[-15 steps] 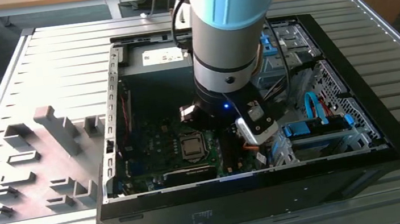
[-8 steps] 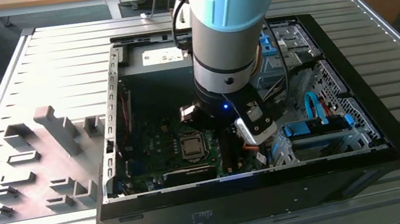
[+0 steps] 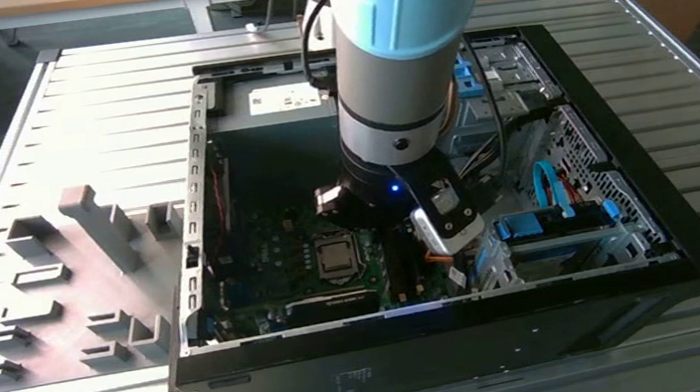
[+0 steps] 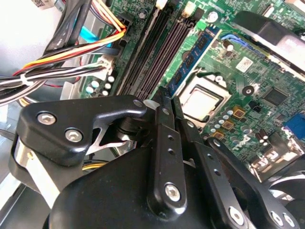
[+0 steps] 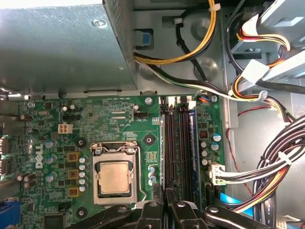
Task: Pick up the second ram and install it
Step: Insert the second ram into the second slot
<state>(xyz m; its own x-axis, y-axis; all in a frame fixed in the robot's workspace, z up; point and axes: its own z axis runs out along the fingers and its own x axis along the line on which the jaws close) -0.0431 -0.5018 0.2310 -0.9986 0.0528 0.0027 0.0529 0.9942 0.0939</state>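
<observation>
My gripper is inside the open computer case, low over the black memory slots. Its two black fingers are shut, and I see the end of a ram board between them. The fingertips hover at one end of the slots, by a white slot latch. This blue-green ram board with dark chips is held over the slots; in the second wrist view it lies between the empty black slots and the processor socket. I cannot tell whether that board is the second ram. The blue-and-grey arm reaches down into the case.
A grey power supply box and coloured cable bundles crowd the slots' far end and one side. Drive bays with blue latches fill the case at the exterior view's right. A grey fixture rack stands on the table at its left.
</observation>
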